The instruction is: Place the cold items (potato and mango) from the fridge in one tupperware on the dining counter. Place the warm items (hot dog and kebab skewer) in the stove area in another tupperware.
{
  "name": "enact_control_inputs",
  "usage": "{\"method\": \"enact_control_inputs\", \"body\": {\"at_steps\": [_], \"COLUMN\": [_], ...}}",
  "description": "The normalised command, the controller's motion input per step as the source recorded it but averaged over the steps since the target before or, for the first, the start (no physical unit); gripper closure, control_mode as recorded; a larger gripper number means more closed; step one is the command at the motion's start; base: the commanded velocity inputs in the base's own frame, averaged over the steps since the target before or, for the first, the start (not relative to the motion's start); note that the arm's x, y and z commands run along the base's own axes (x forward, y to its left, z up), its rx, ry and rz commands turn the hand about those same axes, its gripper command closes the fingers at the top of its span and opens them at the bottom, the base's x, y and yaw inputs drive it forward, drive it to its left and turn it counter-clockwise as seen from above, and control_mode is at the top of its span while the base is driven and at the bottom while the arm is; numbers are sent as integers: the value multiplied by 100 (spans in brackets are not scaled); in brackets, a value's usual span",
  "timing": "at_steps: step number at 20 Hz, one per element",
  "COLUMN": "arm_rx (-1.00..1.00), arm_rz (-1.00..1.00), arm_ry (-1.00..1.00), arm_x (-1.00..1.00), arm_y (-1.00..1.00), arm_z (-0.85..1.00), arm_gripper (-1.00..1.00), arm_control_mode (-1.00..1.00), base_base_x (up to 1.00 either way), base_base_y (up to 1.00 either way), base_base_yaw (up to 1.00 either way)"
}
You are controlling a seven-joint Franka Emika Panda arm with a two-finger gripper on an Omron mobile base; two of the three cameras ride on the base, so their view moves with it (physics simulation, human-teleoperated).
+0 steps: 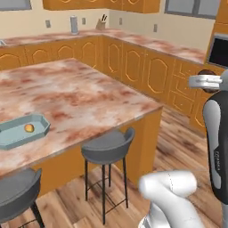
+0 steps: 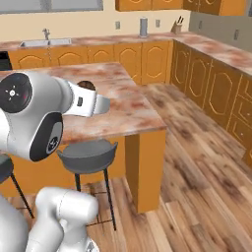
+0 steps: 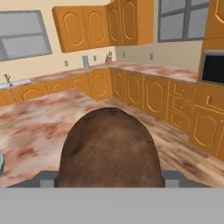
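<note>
Currently the gripper (image 3: 109, 177) is clamped on one brown potato (image 3: 109, 148), jaws wide around it; in the hand view the potato sits between the two grey fingers (image 3: 46, 178), up in the air above the counter (image 3: 39, 127). Left base view shows the potato's dark edge (image 1: 205, 72) just past the hand at far right; right base view shows it (image 2: 87, 85) peeking above the arm over the counter.

One pale blue-grey tub (image 1: 20, 131) on the dining counter (image 1: 75, 98), at the left edge of the left base view. One small orange fruit, likely the mango (image 1: 29, 128), lies inside that tub. Can't tell from these views where a second tub is.

Two grey stools (image 1: 108, 149) at the counter's near side, one (image 1: 15, 189) further left. One knife block (image 1: 101, 23) and one grey canister (image 1: 74, 25) on the far wall counter. One sink (image 2: 45, 42) on the far left in the right base view.
</note>
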Motion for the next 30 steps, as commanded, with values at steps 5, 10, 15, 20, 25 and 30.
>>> {"method": "enact_control_inputs", "body": {"at_steps": [5, 10, 15, 20, 25, 30], "arm_rx": [0, 0, 0, 0, 0, -4], "arm_rz": [0, 0, 0, 0, 0, 22], "arm_ry": [0, 0, 0, 0, 0, 28], "arm_x": [0, 0, 0, 0, 0, 100], "arm_y": [0, 0, 0, 0, 0, 37], "arm_z": [0, 0, 0, 0, 0, -34], "arm_gripper": [100, 100, 100, 100, 100, 100], "arm_control_mode": [100, 100, 100, 100, 100, -100], "base_base_x": [-16, 16, 83, 100, 100, 0], "base_base_y": [100, 100, 63, 4, 0, 0], "base_base_yaw": [35, 22, 26, 44, 47, 0]}}
